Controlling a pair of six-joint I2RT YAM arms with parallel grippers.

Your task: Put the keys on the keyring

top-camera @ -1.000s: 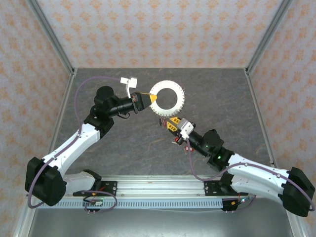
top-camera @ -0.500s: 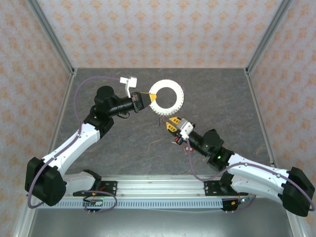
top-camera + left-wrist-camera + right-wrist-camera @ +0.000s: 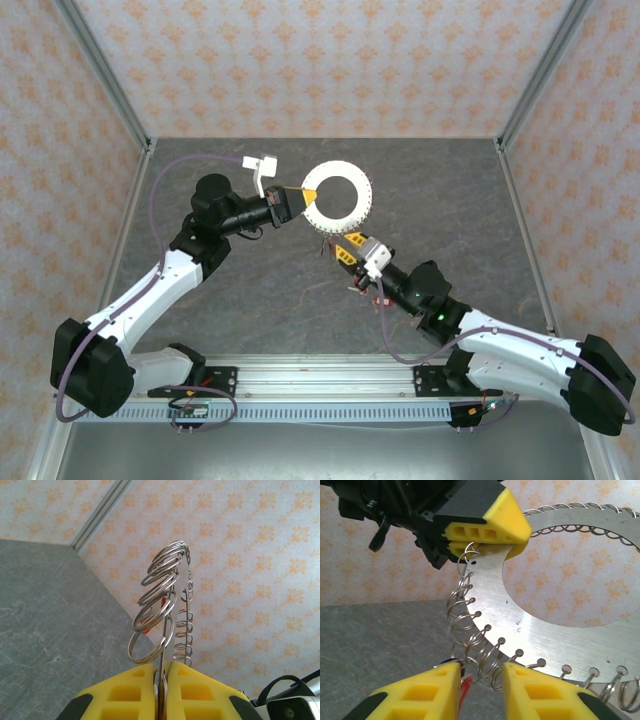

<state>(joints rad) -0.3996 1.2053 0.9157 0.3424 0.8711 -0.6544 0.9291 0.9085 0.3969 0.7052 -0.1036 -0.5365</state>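
Note:
The keyring [image 3: 364,203] is a flat grey metal ring with small wire loops fringing its rim, held up off the table. My left gripper [image 3: 303,197] is shut on its left edge, and in the left wrist view the yellow fingers [image 3: 135,690] clamp the ring [image 3: 170,635] edge-on. My right gripper [image 3: 346,246] sits just below the ring's lower rim. In the right wrist view the right gripper [image 3: 481,672] stands open, with several wire loops [image 3: 492,662] hanging in the gap. A key's red tag [image 3: 465,687] lies against the inner face of its left finger.
The grey table [image 3: 250,290] lies below both arms, with patterned walls behind and on both sides. In the right wrist view my left gripper [image 3: 517,542] sits at the ring's [image 3: 560,635] upper left, close above my right fingers.
My right gripper's jaws have spread wider and it has crept slightly up toward the ring's lower rim. The left gripper and the ring have stayed put.

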